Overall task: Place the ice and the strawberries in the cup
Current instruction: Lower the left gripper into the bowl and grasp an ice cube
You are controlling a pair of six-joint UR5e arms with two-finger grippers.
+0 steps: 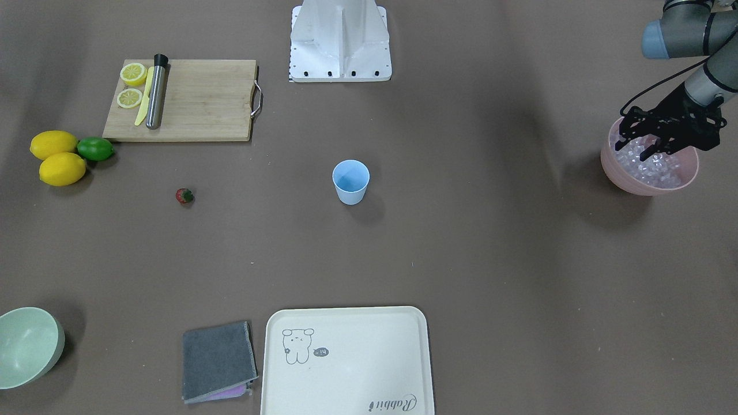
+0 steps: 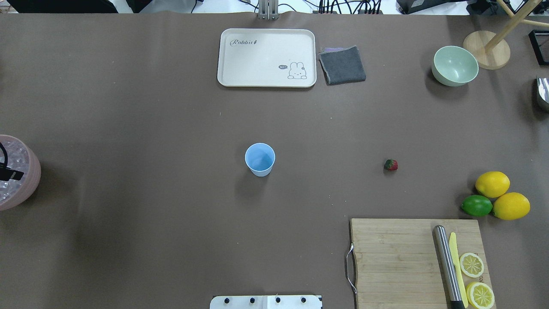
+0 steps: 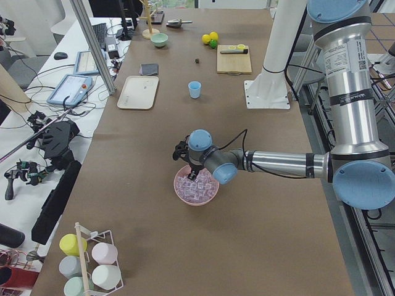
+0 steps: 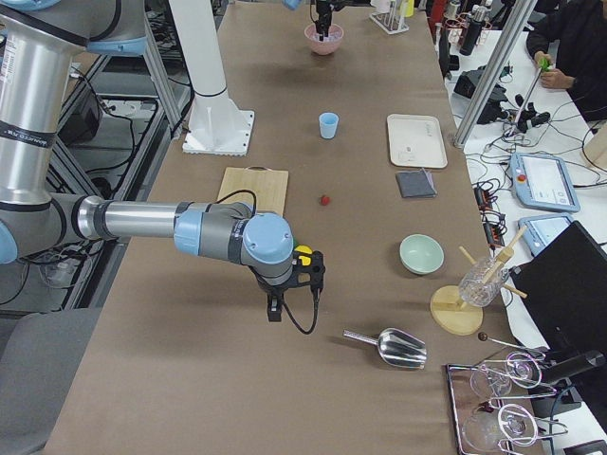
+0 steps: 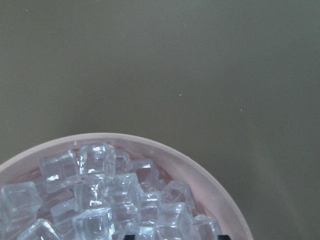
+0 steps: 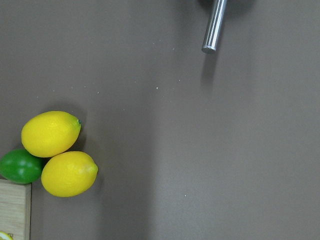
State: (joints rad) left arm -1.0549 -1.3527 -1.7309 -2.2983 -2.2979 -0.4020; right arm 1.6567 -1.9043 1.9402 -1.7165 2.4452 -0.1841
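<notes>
Exterior front-facing view showed the left claw (image 1: pixel 634 148), seemingly open, down in the ice (image 1: pixel 657 170); closing on a cube seemed due next, the cup (image 1: pixel 350 183) well apart.

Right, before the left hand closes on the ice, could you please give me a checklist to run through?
1. Left hand down in the pink bowl, at the ice: ok.
2. Open, ready to close: ok.
3. A cube squarely between its fingers: cannot tell.
4. Cup upright and empty: ok.
5. Strawberry on the table, apart from the cup: ok.
6. Right hand away from the cup, by the lemons: ok; open or shut: open.
</notes>
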